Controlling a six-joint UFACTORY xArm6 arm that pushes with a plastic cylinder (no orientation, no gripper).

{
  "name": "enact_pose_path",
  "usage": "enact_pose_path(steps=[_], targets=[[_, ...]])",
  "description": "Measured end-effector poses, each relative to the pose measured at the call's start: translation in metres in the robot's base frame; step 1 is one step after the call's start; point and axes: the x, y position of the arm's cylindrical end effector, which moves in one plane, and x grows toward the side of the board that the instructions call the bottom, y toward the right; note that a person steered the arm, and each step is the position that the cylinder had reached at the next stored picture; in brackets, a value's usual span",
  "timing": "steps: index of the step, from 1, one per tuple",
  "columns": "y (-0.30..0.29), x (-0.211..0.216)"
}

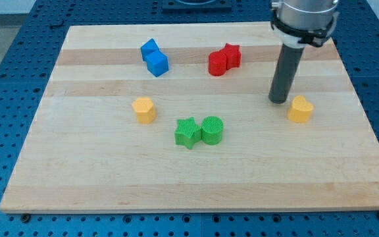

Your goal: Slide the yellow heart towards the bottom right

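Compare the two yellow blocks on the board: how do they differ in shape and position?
The yellow heart lies at the view's right, just beside my tip; the yellow hexagon-like block lies left of centre, far from it. The heart has a notched top; the other has flat sides. Both are yellow, similar in size.

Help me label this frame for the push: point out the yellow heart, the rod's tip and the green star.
yellow heart [301, 109]: camera view, middle of its top face.
my tip [279, 101]: camera view, very end of the dark rod, just left of the heart.
green star [187, 131]: camera view, centre of its ridged top.
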Motion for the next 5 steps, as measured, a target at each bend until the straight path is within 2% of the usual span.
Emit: enact_pose_path(steps=[2,4,5], targets=[[0.034,0.027],[0.036,0.068],[0.038,0.067]])
